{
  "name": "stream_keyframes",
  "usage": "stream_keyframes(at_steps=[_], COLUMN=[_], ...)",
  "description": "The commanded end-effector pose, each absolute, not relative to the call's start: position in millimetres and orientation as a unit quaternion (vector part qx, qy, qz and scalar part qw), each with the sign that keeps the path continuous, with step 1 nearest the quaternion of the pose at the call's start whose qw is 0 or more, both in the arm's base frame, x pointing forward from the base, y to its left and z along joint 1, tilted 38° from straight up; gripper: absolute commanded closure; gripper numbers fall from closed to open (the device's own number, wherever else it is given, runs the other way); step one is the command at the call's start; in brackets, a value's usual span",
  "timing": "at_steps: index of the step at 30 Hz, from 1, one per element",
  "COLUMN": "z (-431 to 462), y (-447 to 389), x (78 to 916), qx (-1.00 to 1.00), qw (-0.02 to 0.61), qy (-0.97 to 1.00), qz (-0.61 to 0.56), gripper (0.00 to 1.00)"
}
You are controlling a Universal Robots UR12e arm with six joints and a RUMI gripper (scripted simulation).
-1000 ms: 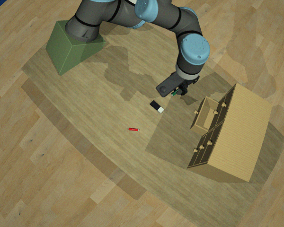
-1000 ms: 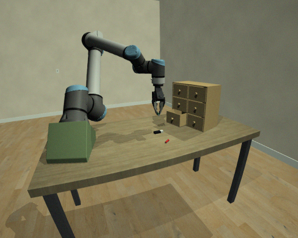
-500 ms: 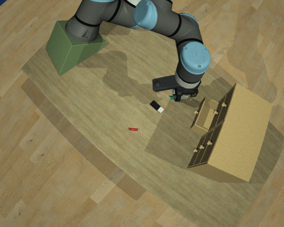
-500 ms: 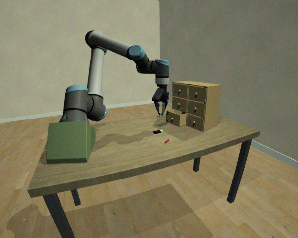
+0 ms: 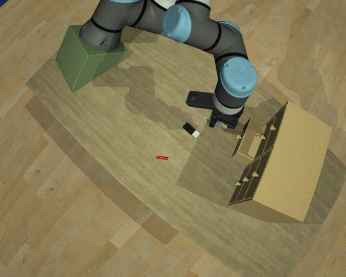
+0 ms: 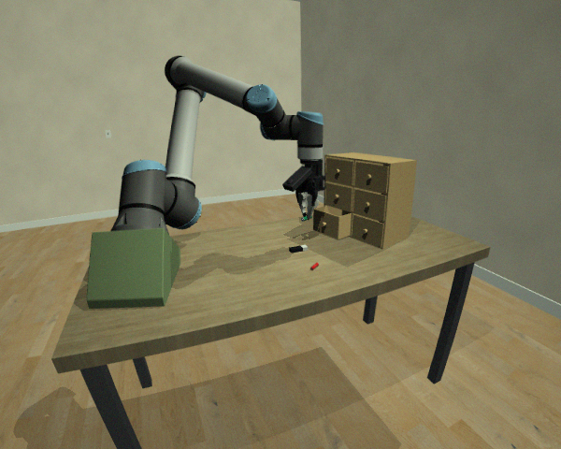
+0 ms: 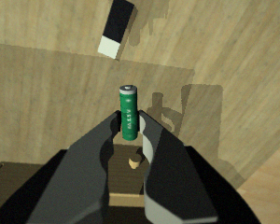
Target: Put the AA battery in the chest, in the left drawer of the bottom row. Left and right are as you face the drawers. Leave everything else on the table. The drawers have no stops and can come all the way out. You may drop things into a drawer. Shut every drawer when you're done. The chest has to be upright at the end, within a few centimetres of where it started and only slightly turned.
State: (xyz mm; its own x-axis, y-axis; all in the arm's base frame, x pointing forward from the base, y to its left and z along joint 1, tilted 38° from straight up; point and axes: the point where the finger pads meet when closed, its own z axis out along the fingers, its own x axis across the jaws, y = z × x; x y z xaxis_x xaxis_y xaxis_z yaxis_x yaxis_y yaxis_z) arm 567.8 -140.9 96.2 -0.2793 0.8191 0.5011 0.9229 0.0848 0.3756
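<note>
Gripper point(image 5: 212, 122) point(image 6: 304, 216) point(image 7: 129, 112) clenched on the green AA battery point(image 5: 207, 121) point(image 6: 305, 218) point(image 7: 129, 105), one fingertip on each side of it, silver end poking out past the tips in the wrist view. Battery looks held up off the table point(image 5: 122, 125) point(image 6: 222, 299) point(image 7: 47, 23), outside the chest point(image 5: 295, 161) point(image 6: 401, 203) point(image 7: 19, 187), near the open drawer point(image 5: 241, 149) point(image 6: 330, 225) point(image 7: 126, 200) but not over its opening. That drawer is the left one of the bottom row, pulled partway out, front end sticking out over the table; no battery in it that I can see, though part of its inside is hidden. Other five drawers look shut, chest upright. Arm reaches over from the green base block point(image 5: 71, 56) point(image 6: 126, 270), wrist joint above the hand, fingers pointing down. Black-and-white block point(image 5: 191, 130) point(image 6: 297, 249) point(image 7: 116, 28) lies flat on the table, near the gripper in the top view and apart from it. Small red cylinder point(image 5: 162, 157) point(image 6: 314, 266) lies on its side on the table, farther from the chest than the block in the top view, touching nothing. Job state: battery still to go in, drawer still to be shut
</note>
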Motion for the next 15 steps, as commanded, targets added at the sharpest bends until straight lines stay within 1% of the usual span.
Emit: stream_keyframes(at_steps=[1,15], z=[94.7,93.6], y=[-146.3,-146.8], x=[569.9,570.5], qx=[-0.631,-0.648], qw=[0.093,0.101], qy=[-0.703,-0.687], qz=[-0.315,-0.313], gripper=[0.95,0.95])
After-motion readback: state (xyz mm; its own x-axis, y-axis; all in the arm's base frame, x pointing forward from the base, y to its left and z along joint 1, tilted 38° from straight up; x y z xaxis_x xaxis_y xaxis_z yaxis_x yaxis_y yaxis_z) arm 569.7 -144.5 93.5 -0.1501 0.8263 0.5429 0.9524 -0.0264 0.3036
